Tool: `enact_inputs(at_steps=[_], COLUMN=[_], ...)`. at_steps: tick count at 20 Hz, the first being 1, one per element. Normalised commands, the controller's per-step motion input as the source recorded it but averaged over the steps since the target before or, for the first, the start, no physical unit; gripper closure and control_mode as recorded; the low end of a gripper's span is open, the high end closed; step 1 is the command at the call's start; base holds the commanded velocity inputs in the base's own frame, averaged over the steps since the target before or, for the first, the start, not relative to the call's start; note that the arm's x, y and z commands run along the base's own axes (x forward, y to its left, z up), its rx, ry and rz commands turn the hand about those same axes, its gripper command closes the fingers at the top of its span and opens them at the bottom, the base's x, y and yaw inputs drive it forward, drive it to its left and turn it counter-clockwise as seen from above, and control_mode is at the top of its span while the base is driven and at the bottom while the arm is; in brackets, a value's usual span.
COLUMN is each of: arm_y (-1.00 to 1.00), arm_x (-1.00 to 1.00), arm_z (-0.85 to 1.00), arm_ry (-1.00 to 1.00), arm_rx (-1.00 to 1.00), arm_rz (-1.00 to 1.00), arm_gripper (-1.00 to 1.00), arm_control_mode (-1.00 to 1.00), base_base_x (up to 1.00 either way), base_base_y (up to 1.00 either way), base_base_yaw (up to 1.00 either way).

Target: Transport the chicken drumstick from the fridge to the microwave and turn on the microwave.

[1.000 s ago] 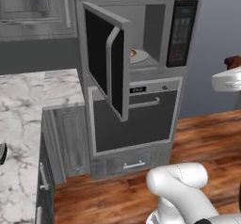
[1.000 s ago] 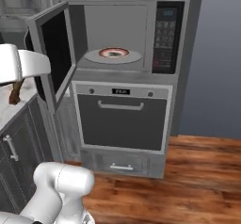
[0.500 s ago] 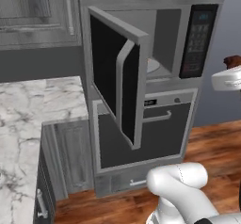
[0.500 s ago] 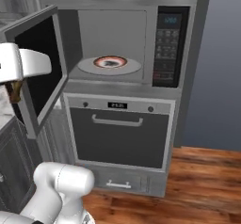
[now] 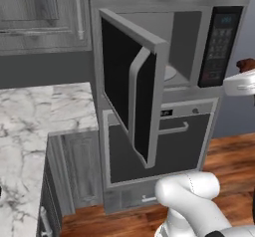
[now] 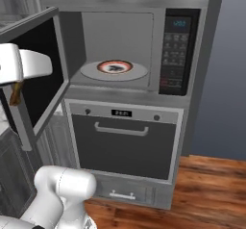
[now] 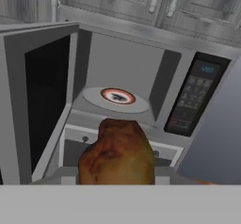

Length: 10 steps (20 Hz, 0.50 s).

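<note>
The microwave point(image 6: 178, 45) stands with its black glass door point(image 5: 130, 89) swung wide to the left. Inside, a grey turntable point(image 6: 114, 70) carries a round red-rimmed mark. The black keypad panel point(image 7: 193, 98) sits at the right of the cavity. My gripper point(image 6: 17, 84) hangs at door height, left of the cavity and in front of it. It is shut on the chicken drumstick point(image 7: 117, 155), a golden-brown lump that hides the fingertips in the hand view. The drumstick's end pokes out by the white hand point(image 5: 246, 64). The fridge is out of view.
An oven point(image 6: 126, 141) with a horizontal handle sits under the microwave, with a drawer point(image 6: 126, 192) below it. A marble counter point(image 5: 40, 116) over grey cabinets runs to the left. Upper cabinets point(image 5: 45, 17) hang above. A wooden floor point(image 6: 211, 194) lies to the right.
The whole picture has grown and shifted: the base has driven closer to the microwave. The drumstick stays in the gripper, and the microwave door stays open.
</note>
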Motion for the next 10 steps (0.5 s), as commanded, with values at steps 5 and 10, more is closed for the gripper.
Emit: enact_inputs(at_steps=[5, 10], arm_y=[0.00, 0.00], arm_x=[0.00, 0.00], arm_z=[0.00, 0.00], arm_ry=[0.00, 0.00], arm_rx=[0.00, 0.00], arm_rz=[0.00, 0.00], arm_gripper=[1.00, 1.00], arm_control_mode=[1.00, 1.00], base_base_x=[0.13, 0.23], base_base_y=[-0.18, -0.33], base_base_yaw=[0.04, 0.02])
